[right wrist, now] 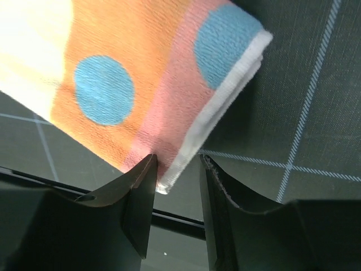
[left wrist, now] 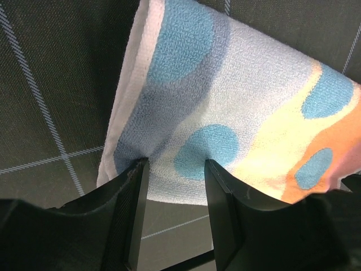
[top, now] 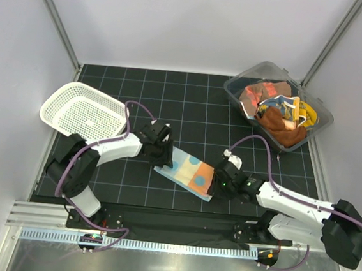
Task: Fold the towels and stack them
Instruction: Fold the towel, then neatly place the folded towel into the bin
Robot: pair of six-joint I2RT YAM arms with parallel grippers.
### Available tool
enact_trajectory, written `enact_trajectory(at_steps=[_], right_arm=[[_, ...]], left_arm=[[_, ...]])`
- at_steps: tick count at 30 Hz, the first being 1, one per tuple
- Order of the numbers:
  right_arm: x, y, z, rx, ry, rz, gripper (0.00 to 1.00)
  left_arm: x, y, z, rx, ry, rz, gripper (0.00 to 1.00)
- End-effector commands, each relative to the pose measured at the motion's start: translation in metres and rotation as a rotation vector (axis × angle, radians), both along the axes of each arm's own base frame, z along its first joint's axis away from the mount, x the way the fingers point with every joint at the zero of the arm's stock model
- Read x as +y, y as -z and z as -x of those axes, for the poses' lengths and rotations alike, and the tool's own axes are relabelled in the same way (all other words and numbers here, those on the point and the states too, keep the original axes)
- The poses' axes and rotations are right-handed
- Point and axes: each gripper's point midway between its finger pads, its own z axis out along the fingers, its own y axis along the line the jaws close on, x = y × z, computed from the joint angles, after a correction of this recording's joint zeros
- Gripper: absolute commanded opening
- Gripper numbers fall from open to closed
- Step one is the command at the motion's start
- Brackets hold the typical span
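A folded towel (top: 187, 169), pale blue, yellow, orange and pink with blue spots, lies flat on the black mat (top: 190, 104) between the two arms. My left gripper (top: 160, 151) is open, its tips at the towel's pale-blue end (left wrist: 225, 96); in the left wrist view the gripper (left wrist: 175, 169) touches that edge. My right gripper (top: 218, 184) is open at the orange-pink end (right wrist: 130, 68); in the right wrist view the gripper (right wrist: 176, 164) has the white-hemmed corner (right wrist: 169, 180) between its tips, unpinched. More towels sit crumpled in the bin: rust-brown (top: 285, 127), red-orange (top: 262, 93), yellow-blue (top: 297, 109).
A clear plastic bin (top: 246, 74) stands at the back right of the mat. A white mesh basket (top: 56, 101) sits tilted at the left edge. White walls and metal posts enclose the mat; a rail runs along the near edge.
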Motion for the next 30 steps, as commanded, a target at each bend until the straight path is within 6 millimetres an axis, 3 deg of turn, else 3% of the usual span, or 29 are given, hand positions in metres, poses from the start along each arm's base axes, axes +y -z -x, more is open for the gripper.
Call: enact_trajectory(at_steps=[1,4,6,10,14,18,24,30], right_arm=[[0.015,-0.035,-0.021,-0.108,0.046,-0.093,0.45],[0.020,-0.061,-0.025,-0.134,0.029,-0.120,0.43],[0.027,-0.074,-0.028,-0.149,0.017,-0.141,0.37],[0.040,-0.060,-0.023,-0.095,-0.006,-0.181,0.30],[0.031,-0.029,-0.016,-0.069,0.029,-0.165,0.29],[0.013,-0.003,-0.006,-0.047,0.036,-0.116,0.30],[-0.006,0.003,0.001,-0.074,0.042,-0.086,0.30],[-0.013,0.007,0.005,-0.083,0.035,-0.083,0.31]], left_arm=[[-0.003,-0.007,-0.010,-0.035,-0.032,0.013,0.48],[-0.013,-0.027,-0.013,-0.050,-0.021,0.067,0.50],[-0.016,-0.039,-0.015,-0.059,-0.015,0.077,0.52],[-0.005,-0.059,-0.034,-0.137,-0.012,-0.015,0.55],[0.020,-0.051,-0.040,-0.140,0.000,-0.172,0.61],[0.028,-0.042,-0.036,-0.114,0.020,-0.192,0.66],[0.024,-0.034,-0.028,0.011,0.094,-0.050,0.66],[0.024,-0.020,-0.026,0.077,0.135,-0.041,0.68]])
